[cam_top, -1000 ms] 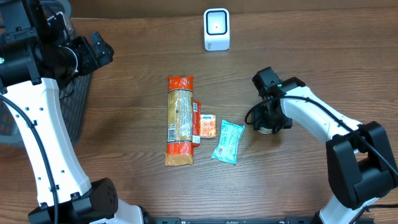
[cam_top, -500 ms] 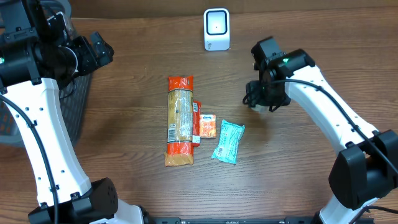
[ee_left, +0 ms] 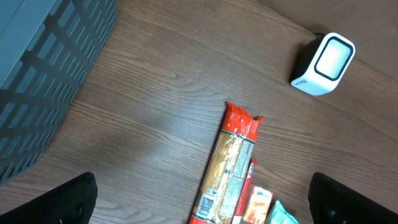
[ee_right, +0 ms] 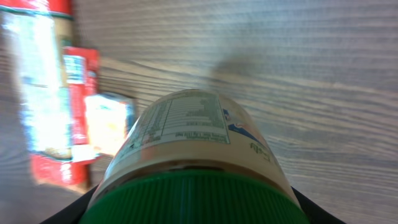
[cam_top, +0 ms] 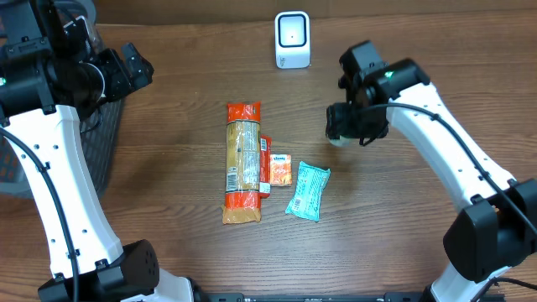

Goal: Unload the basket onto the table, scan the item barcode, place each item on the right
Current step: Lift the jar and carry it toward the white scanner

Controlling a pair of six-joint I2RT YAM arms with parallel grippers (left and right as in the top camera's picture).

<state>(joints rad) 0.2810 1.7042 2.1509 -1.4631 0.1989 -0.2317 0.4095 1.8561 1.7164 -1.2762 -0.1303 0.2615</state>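
The right gripper (cam_top: 347, 126) is clamped on a pale jar with a green ribbed screw lid (cam_top: 336, 137), its fingers pressed to either side near the lid. It holds the jar over the brown wooden table (cam_top: 394, 243), right of centre. In the right wrist view the jar (ee_right: 193, 146) fills the lower middle of the frame. The lid is nearest the camera and the body reaches away from it, so the long axis runs along the gripper's own line. A printed nutrition panel faces up at the lens. From overhead only the jar's pale end shows, poking out of the gripper toward the packets. The white box-shaped barcode scanner (cam_top: 292, 39) stands well apart at the far edge, its window lit. Nearer the robot than the jar lie a crinkled teal packet (cam_top: 307, 191), a small orange packet (cam_top: 279, 169) and a long pasta pack with red ends (cam_top: 242, 164), side by side with their long axes running roughly toward the far edge. The left gripper (cam_top: 137, 69) hangs with its jaws spread wide and nothing between them, above a dark mesh basket (ee_left: 43, 87).
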